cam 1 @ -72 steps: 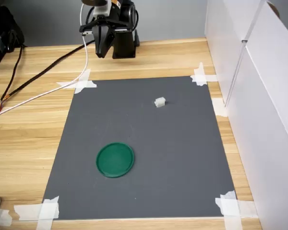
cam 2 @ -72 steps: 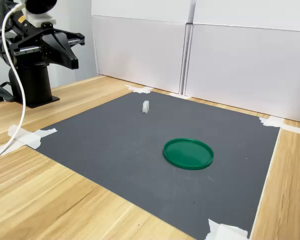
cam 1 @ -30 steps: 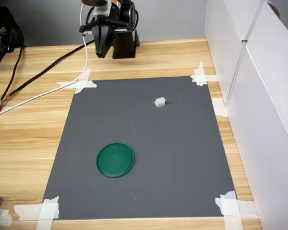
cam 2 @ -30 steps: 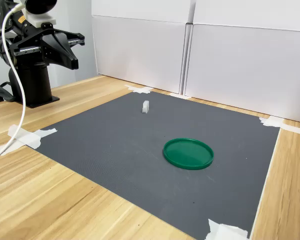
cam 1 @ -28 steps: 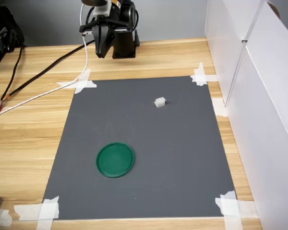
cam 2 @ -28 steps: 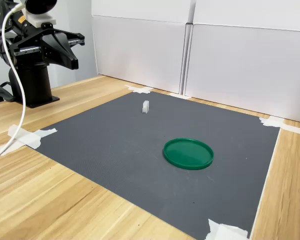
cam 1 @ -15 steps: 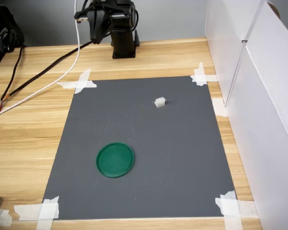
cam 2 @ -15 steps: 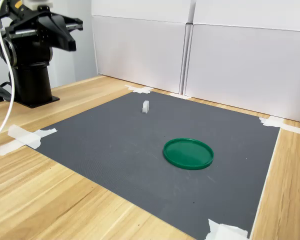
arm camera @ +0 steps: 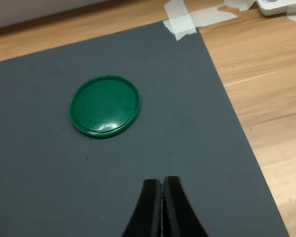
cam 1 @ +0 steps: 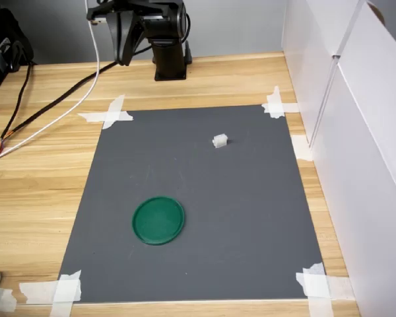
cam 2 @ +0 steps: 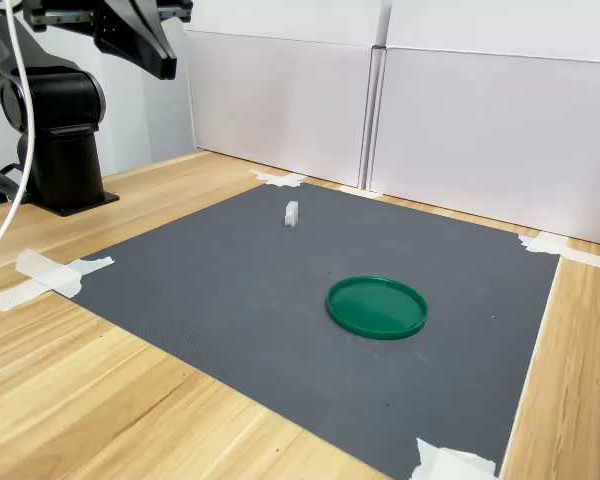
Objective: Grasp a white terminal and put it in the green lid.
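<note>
Counting terminals: 1 white terminal [cam 1: 219, 140] lies on the grey mat [cam 1: 251, 211], toward the far right part in the first exterior view, well apart from everything else; in the second exterior view it stands at [cam 2: 291, 213].
Lids: 1 green lid [cam 1: 158, 220], flat on the mat, nearer the camera and to the left of the terminal in the first exterior view; also seen at [cam 2: 376, 306] and [arm camera: 104, 105]. Nothing lies in it.
Arms: 1, with its black base [cam 1: 169, 56] on the wooden table [cam 1: 33, 185] beyond the mat's far edge.
Gripper: 1 gripper [arm camera: 162, 183]; in the wrist view its 2 fingers [arm camera: 149, 207] are pressed together with nothing between them. It hangs high above the table at [cam 1: 124, 49] and at [cam 2: 165, 62].
Tape: white tape strips [cam 1: 109, 113] hold all 4 mat corners.
Cables: 1 white cable [cam 1: 66, 109] and 1 black one [cam 1: 69, 89] trail over the table at the first exterior view's left.
Panels: white panels [cam 2: 460, 120] stand along the mat's right side in the first exterior view.
Change: the gripper is higher and further to the first exterior view's left than 0.5 s ago, and the white cable has swung left with it. Terminal and lid lie where they were.
Writing: no readable lettering.
</note>
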`<move>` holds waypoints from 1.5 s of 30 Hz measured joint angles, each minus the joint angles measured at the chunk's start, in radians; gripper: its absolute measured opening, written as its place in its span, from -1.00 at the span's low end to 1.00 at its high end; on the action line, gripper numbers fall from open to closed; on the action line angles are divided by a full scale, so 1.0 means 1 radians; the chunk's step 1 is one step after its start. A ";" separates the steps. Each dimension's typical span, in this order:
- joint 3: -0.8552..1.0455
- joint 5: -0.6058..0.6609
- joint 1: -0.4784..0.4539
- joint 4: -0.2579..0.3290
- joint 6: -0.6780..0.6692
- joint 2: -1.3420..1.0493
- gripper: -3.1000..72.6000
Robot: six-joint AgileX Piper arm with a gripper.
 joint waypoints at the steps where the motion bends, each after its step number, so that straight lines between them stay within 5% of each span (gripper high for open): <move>1: -0.023 -0.002 0.000 0.011 -0.028 0.041 -0.97; 7: -0.170 0.007 0.000 0.116 -0.334 0.267 -0.97; 12: -0.299 0.139 0.053 0.241 -0.673 0.377 -0.97; 16: -0.373 0.242 0.126 0.267 -0.830 0.427 -0.97; 22: -0.404 0.270 0.250 0.262 -0.884 0.458 -0.97; 33: -0.406 0.286 0.495 0.154 -0.903 0.485 -0.97; 45: -0.410 0.467 0.590 0.073 -0.879 0.484 -0.92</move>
